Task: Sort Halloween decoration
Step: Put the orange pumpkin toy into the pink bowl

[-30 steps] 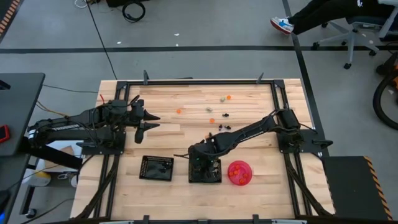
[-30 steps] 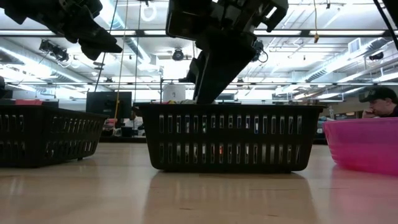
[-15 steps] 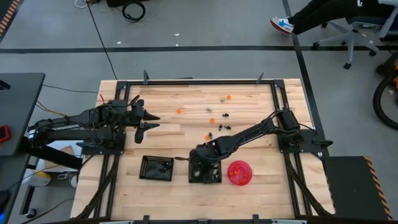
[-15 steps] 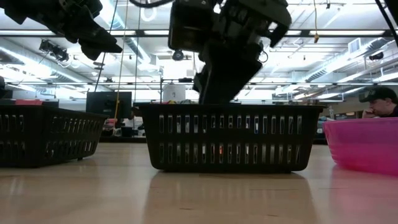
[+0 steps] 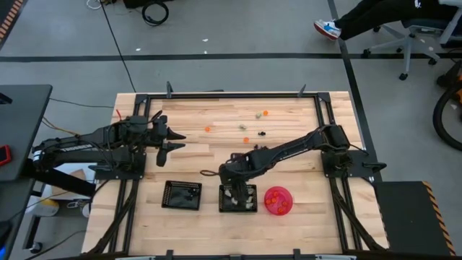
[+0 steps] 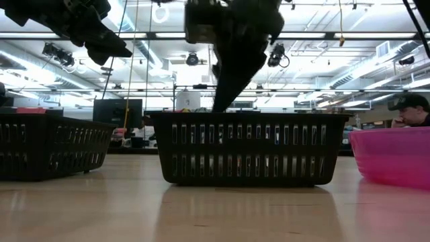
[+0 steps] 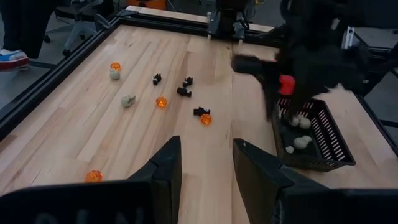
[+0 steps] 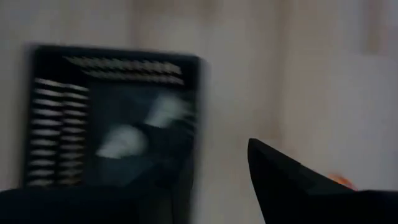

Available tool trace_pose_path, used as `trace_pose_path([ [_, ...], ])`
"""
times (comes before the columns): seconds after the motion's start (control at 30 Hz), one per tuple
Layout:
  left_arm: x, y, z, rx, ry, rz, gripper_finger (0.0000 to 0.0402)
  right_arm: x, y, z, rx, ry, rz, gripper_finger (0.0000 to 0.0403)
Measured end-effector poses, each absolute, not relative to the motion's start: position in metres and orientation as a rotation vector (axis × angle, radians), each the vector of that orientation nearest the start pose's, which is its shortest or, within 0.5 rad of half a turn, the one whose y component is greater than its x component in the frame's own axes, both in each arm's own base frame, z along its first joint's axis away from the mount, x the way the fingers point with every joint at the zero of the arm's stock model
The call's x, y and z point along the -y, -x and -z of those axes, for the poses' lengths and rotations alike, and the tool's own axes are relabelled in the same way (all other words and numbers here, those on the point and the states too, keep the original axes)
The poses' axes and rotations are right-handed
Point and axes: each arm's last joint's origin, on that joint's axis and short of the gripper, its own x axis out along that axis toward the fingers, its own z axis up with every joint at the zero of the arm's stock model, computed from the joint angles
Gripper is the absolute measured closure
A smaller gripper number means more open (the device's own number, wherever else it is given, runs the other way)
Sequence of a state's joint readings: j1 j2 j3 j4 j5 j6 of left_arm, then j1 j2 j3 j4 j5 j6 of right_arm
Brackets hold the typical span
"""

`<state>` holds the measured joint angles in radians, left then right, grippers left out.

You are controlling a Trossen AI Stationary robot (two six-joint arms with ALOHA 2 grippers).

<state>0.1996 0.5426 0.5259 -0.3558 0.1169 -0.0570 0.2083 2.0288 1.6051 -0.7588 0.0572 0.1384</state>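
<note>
Halloween decoration pieces lie loose on the far half of the table: orange (image 7: 161, 102), black (image 7: 184, 91) and pale (image 7: 128, 100) ones. More pale pieces (image 7: 303, 142) lie in the middle black mesh tray (image 5: 238, 207). My right gripper (image 5: 229, 180) hangs open over that tray's far edge, pointing steeply down, with nothing between its fingers (image 8: 273, 168). My left gripper (image 5: 175, 141) waits open above the table's left side, clear of everything.
A second black mesh tray (image 5: 182, 195) stands left of the middle one and a pink bowl (image 5: 279, 201) with orange pieces right of it, all near the front edge. A black metal frame (image 5: 216, 94) rims the table. A person sits at the right in the room beyond (image 6: 408, 107).
My right gripper has moved over the middle tray toward its far edge, tipping and rolling as it went. The tray's inside, covered by it before, now shows in the high view.
</note>
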Motion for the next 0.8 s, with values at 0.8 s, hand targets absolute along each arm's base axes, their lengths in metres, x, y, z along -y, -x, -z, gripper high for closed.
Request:
trace_pose_path([
  [0.8,-0.022,-0.128,-0.261,-0.366,0.115,-0.092,0.0285,-0.007,-0.4,-0.165,-1.291,0.112,0.195,0.0205],
])
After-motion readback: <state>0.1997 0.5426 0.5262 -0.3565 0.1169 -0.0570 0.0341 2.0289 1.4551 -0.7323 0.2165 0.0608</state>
